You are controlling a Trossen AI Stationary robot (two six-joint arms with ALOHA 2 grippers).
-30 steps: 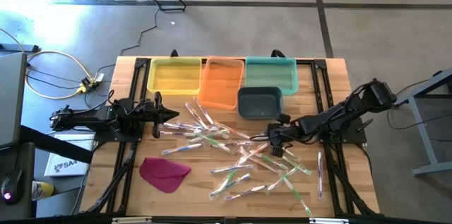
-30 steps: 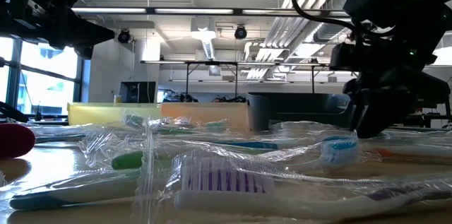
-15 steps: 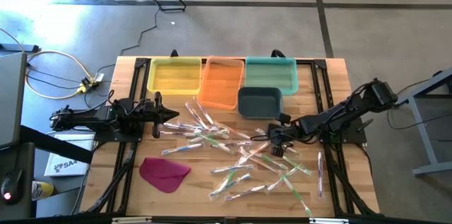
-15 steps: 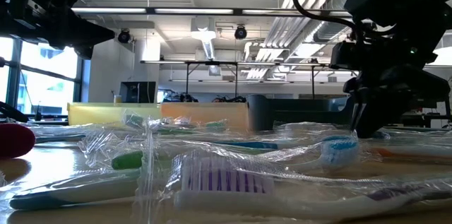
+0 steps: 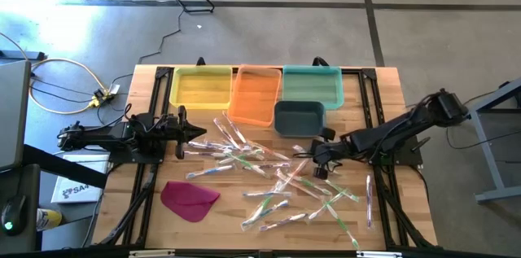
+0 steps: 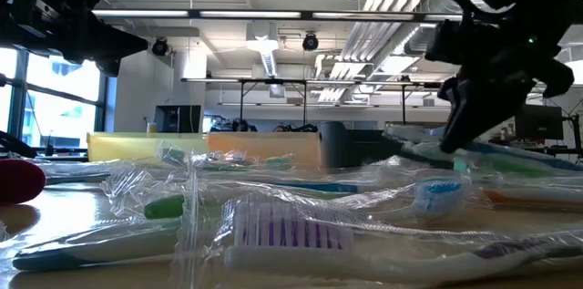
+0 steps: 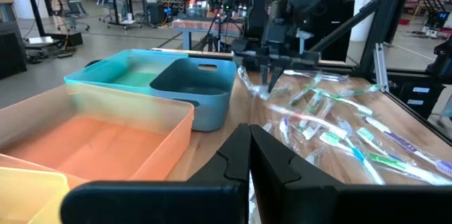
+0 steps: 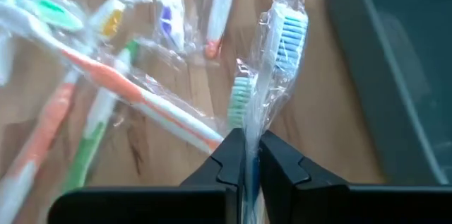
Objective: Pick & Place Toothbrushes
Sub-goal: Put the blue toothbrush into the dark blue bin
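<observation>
While the left hand (image 5: 198,133) is waiting closed at the left side of the counter (image 5: 383,87), near the yellow bin (image 5: 201,88), the right hand (image 5: 313,160) is working at the middle of the spread of toothbrushes (image 5: 277,178). Its fingers (image 8: 282,167) are pinching two wrapped toothbrushes (image 8: 282,37), one blue-bristled and one green-bristled, by the necks. The toothbrushes' long axes are running straight out ahead of the hand, in line with the fingers, heads farthest from the wrist. In the low view the held toothbrushes are hanging clear of the pile, roughly level. The dark grey bin (image 5: 299,116) is lying just beside the hand, on its far side toward the row of trays, and in the right wrist view its wall (image 8: 381,75) is running close along the brush heads. The orange bin (image 5: 255,93) and teal bin (image 5: 312,85) are lying beyond it. The right arm is by far the nearer to these bins; any placing would presumably mean carrying the brushes head-first over the nearest rim. The remaining toothbrushes are lying scattered across the counter's middle, and the magenta piece (image 5: 189,198) is resting apart toward the near left.
</observation>
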